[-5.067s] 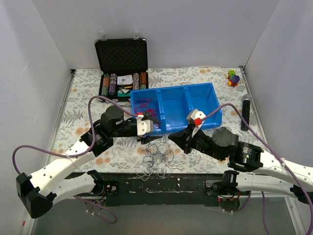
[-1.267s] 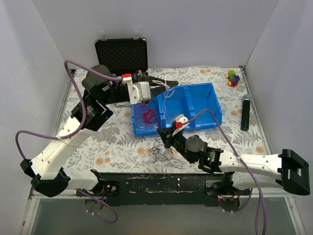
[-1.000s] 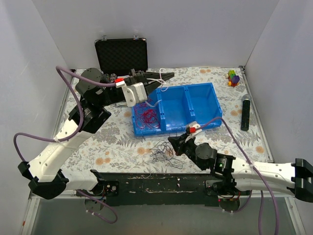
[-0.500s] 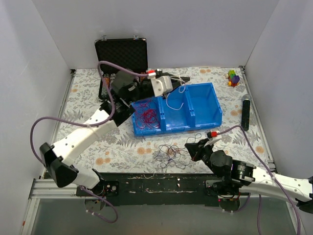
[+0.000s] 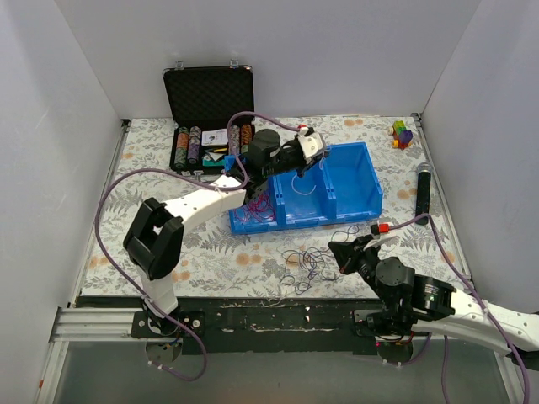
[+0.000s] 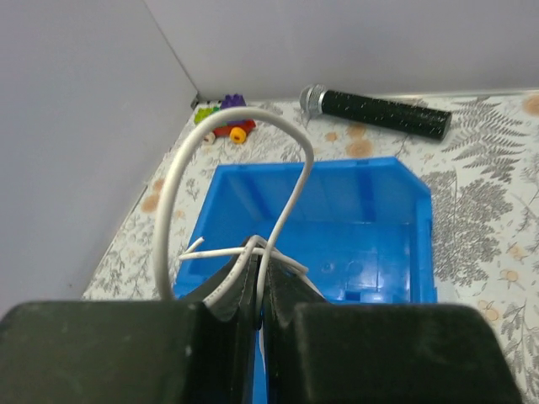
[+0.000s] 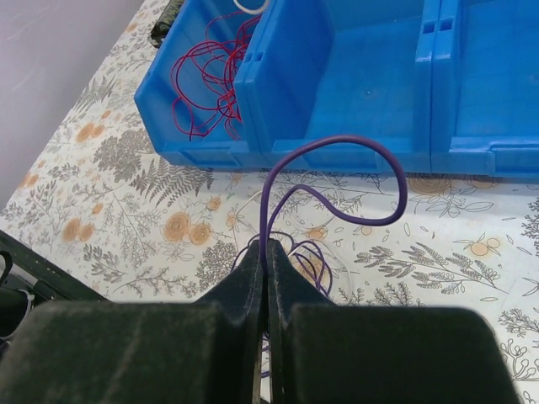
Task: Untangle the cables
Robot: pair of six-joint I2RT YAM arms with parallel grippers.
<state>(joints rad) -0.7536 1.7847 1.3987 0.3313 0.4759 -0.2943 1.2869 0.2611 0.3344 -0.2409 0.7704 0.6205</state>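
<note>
My left gripper hovers over the far rim of the blue bin. It is shut on a white cable, which arcs up out of the fingertips; in the top view the white cable dangles into the middle compartment. Red cables lie coiled in the bin's left compartment. Near the front edge my right gripper is shut on a purple cable that loops up from its tips. A loose tangle of thin purple and white cables lies on the table just left of it.
An open black case of poker chips stands at the back left. A black microphone lies right of the bin. Small toy blocks sit in the far right corner. The bin's right compartment holds nothing.
The left gripper has carried the white cable back from the bin's front side to its far rim, and a little right. The right gripper has drawn back to the near right with the purple cable, dragging the tangle right.
</note>
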